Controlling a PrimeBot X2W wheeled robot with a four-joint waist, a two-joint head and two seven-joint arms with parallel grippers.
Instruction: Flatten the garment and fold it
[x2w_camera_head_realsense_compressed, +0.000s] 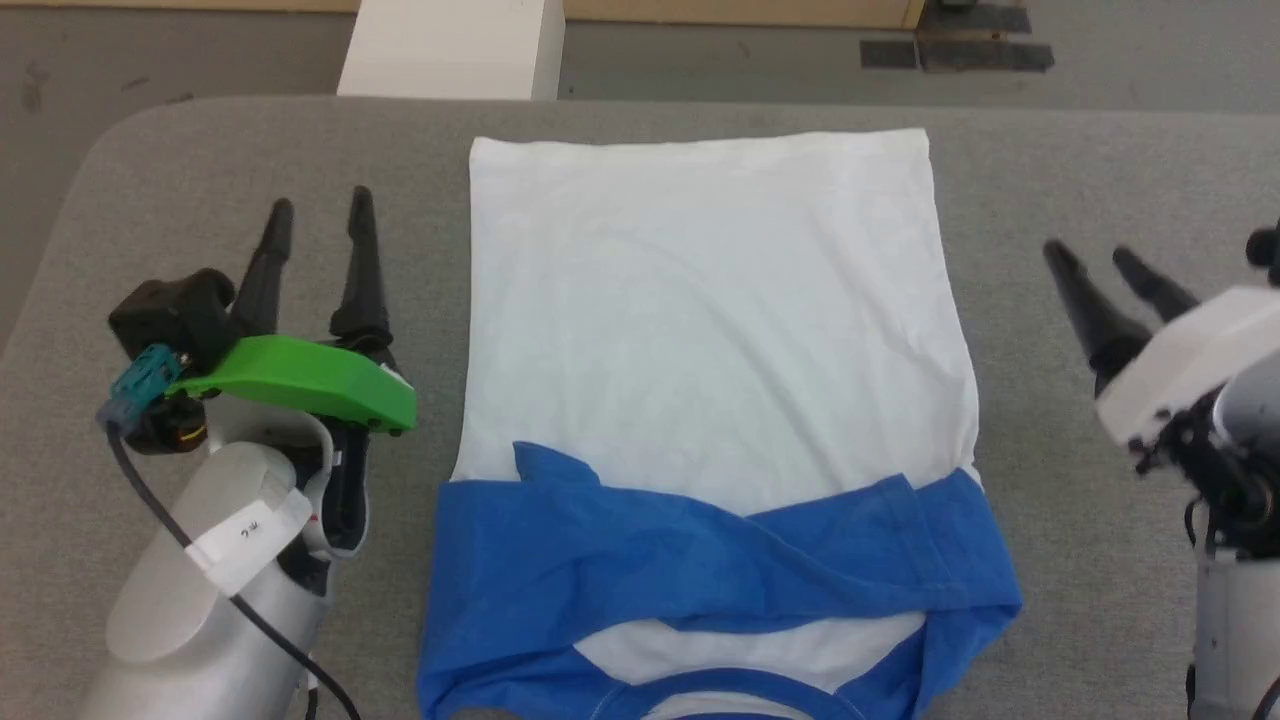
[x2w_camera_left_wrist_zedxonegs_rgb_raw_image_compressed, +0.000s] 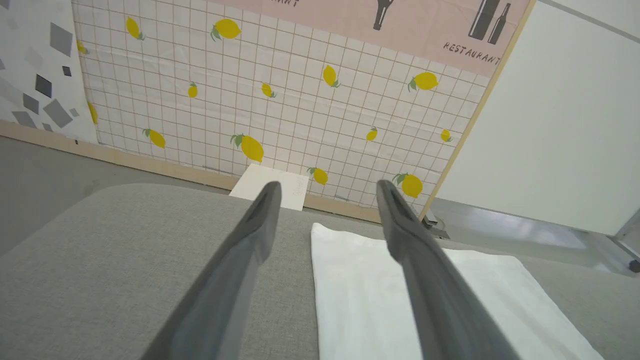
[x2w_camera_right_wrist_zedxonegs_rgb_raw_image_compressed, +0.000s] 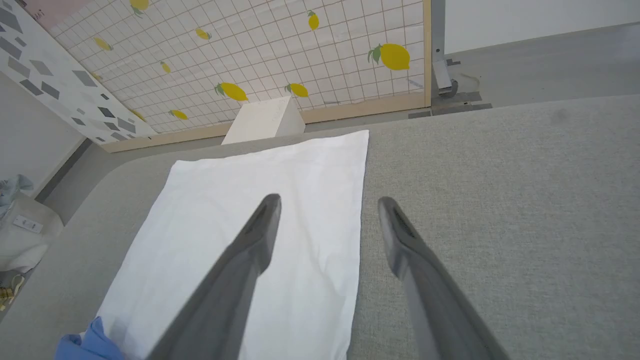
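The garment (x2w_camera_head_realsense_compressed: 710, 330) lies flat in the middle of the grey table, white body toward the far edge. Both blue sleeves (x2w_camera_head_realsense_compressed: 700, 560) are folded across its near end, and the blue collar band sits at the bottom edge of the head view. My left gripper (x2w_camera_head_realsense_compressed: 318, 212) hovers open left of the garment, holding nothing. My right gripper (x2w_camera_head_realsense_compressed: 1098, 257) stands open to the right of it, also holding nothing. In the left wrist view my left gripper (x2w_camera_left_wrist_zedxonegs_rgb_raw_image_compressed: 325, 187) frames the garment's (x2w_camera_left_wrist_zedxonegs_rgb_raw_image_compressed: 380, 295) white far corner. The right wrist view has my right gripper (x2w_camera_right_wrist_zedxonegs_rgb_raw_image_compressed: 327, 202) over the garment's (x2w_camera_right_wrist_zedxonegs_rgb_raw_image_compressed: 240, 210) right edge.
The grey padded table (x2w_camera_head_realsense_compressed: 180, 170) has a rounded far-left corner and bare cloth on both sides of the garment. A white box (x2w_camera_head_realsense_compressed: 450, 45) stands on the floor beyond the far edge. A lemon-patterned wall panel (x2w_camera_left_wrist_zedxonegs_rgb_raw_image_compressed: 280, 90) rises behind it.
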